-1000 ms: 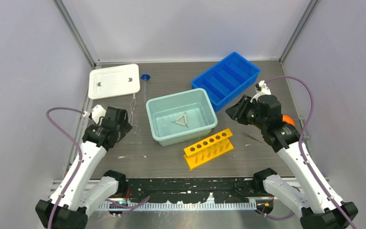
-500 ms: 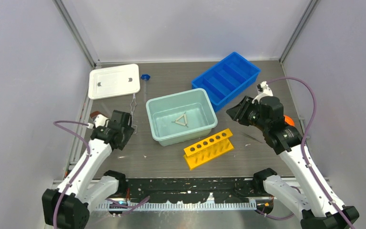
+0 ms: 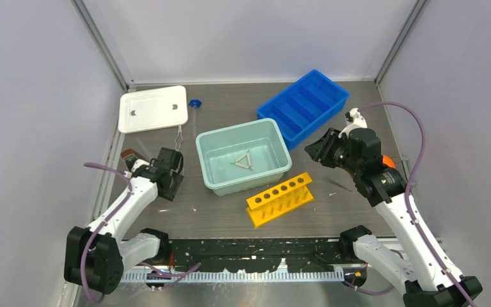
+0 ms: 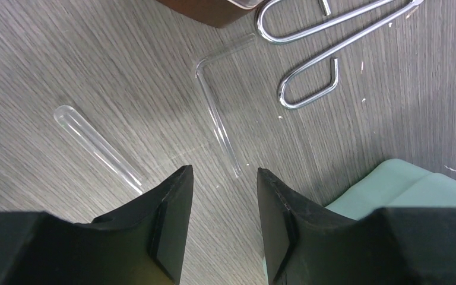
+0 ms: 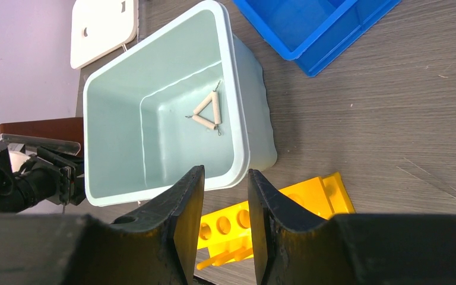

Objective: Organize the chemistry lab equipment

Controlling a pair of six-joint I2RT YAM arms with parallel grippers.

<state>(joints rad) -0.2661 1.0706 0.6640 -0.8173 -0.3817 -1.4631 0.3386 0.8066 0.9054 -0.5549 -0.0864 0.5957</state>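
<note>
Left hand point(image 4: 222, 178): low over the counter point(image 4: 65, 59), just left of the tub; fingers point(image 4: 172, 225) stand apart, released, with nothing gripped between them
Right hand point(image 5: 224, 178): raised at the right of the tub, between tray and rack in the top view; a narrow gap between the fingers, released, holding nothing
Triangle point(image 5: 208, 113): flat on the tub floor, near the middle, apart from the walls
Tongs point(image 4: 309, 59): silvery wire, flat on the counter ahead of the left hand, looped ends toward the hand; in the top view between lid and left hand, just beside the tub's left wall
Bent tube point(image 4: 214, 113): clear glass, L-shaped, flat on the counter; its long leg ends at the mouth of the left hand's gap; contact with the fingers cannot be told
Test tube point(image 4: 98, 148): clear, flat on the counter, rounded end away from the hand, near end hidden under the left finger
Cap point(image 3: 195, 103): blue, on the counter just beside the lid's right edge; its slim tube is too thin to make out
Tub point(image 3: 249, 180): pale teal, upright, mid-counter, holding the triangle
Tray point(image 3: 303, 105): blue, long compartments, behind and right of the tub, just beside its far right corner
Rack point(image 3: 280, 198): yellow, one row of holes, near the tub's front right corner
Lid point(image 3: 153, 109): white, flat, far left of the counter
</note>
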